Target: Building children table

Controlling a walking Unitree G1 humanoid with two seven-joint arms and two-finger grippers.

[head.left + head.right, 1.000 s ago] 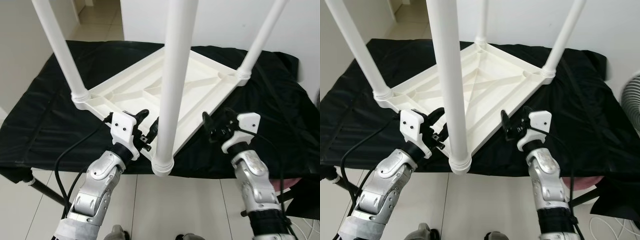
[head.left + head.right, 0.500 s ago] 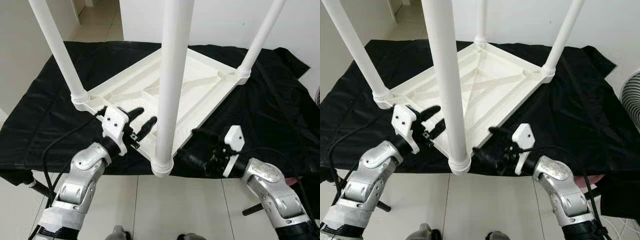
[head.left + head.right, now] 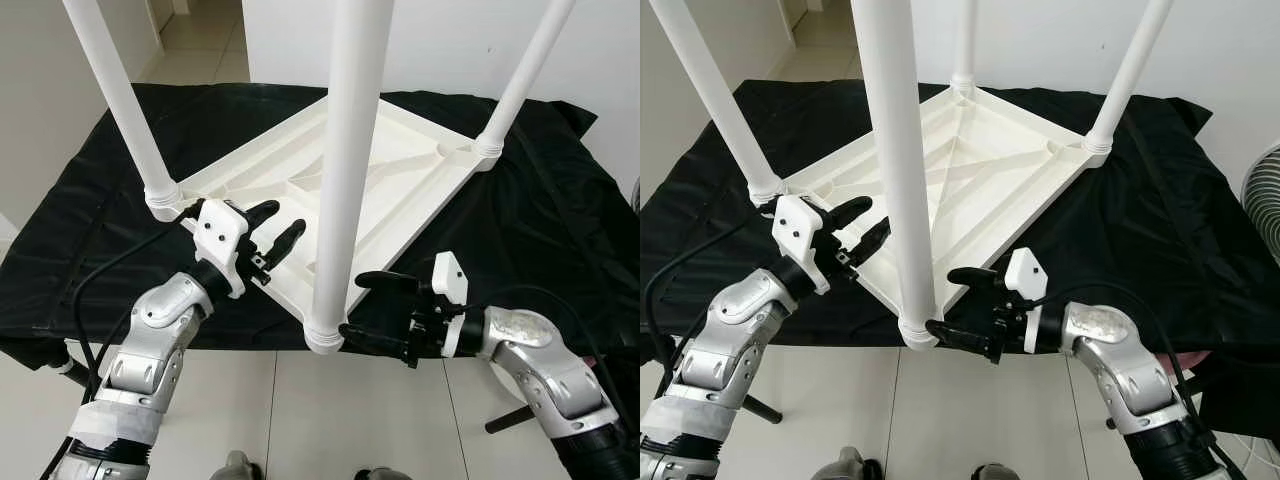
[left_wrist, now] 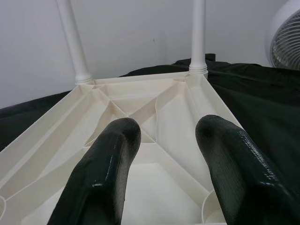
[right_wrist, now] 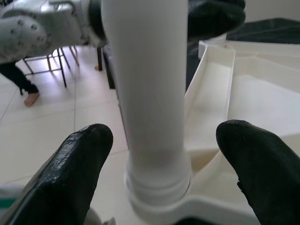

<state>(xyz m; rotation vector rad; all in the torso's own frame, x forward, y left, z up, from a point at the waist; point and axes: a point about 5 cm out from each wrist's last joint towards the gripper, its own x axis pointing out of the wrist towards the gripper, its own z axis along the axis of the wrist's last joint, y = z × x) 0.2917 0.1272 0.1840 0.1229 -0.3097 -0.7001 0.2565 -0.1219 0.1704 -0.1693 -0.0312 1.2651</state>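
The white table is lying upside down on the black-draped surface, legs sticking straight up, with the near corner's leg hanging just over the front edge. The right gripper is sitting at that leg's base, fingers apart just short of it, not clamping. The left gripper is hovering over the table's near-left rim, fingers apart too.

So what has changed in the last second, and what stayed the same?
The right gripper swung inward; its open fingers now reach almost to the base of the nearest table leg without gripping. The left gripper shifted slightly, open over the upturned table. Table and black cloth unchanged.
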